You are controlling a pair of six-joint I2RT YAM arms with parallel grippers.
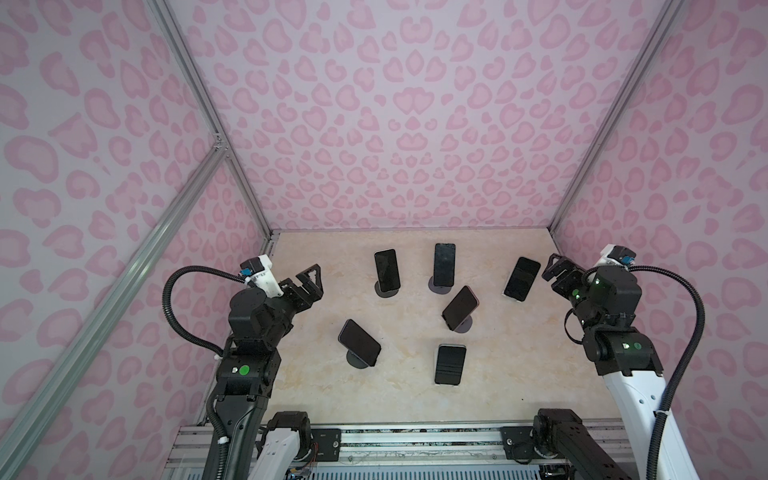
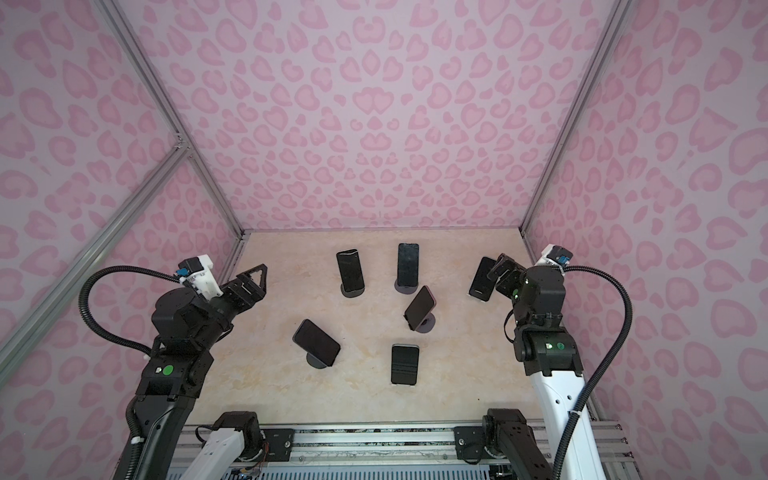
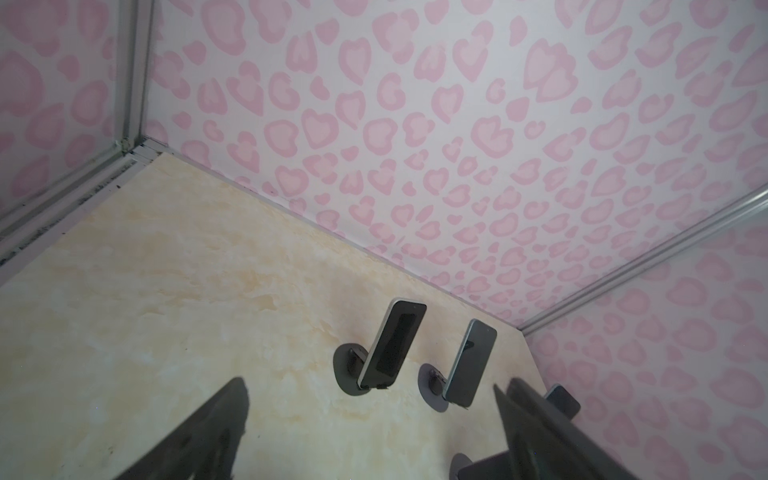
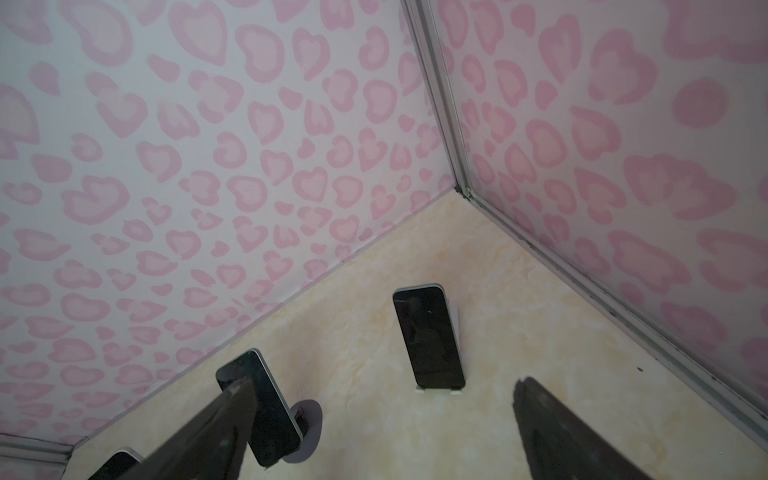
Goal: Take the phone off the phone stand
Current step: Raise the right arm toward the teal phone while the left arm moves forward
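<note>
Closest to the camera, a metal rail (image 1: 415,436) runs along the table's 6 o'clock edge, and both robot arms rise from there. Six dark phones lean on stands on the cream table (image 1: 519,374), and each one is on its stand. The left gripper (image 1: 313,282) hangs at 10 o'clock with its fingers (image 3: 216,428) spread wide and nothing between them. The right gripper (image 1: 549,269) hangs at 2 o'clock, spread wide too, holding nothing. Just beside it the 2 o'clock phone (image 1: 522,278) leans on a white stand (image 4: 457,391). In the right wrist view this phone sits ahead of that gripper's fingers (image 4: 561,436), apart from them. The 11 o'clock phone (image 1: 386,272) and the 12 o'clock phone (image 1: 444,264) stand near the back wall on round dark stands (image 1: 388,292). The middle phone (image 1: 460,308) tilts on a round stand too. The 8 o'clock phone (image 1: 359,343) sits slanted on its round stand. The 5 o'clock phone (image 1: 450,364) leans on its stand, closest to the rail. Pink spotted walls (image 1: 415,124) close in three sides.
</note>
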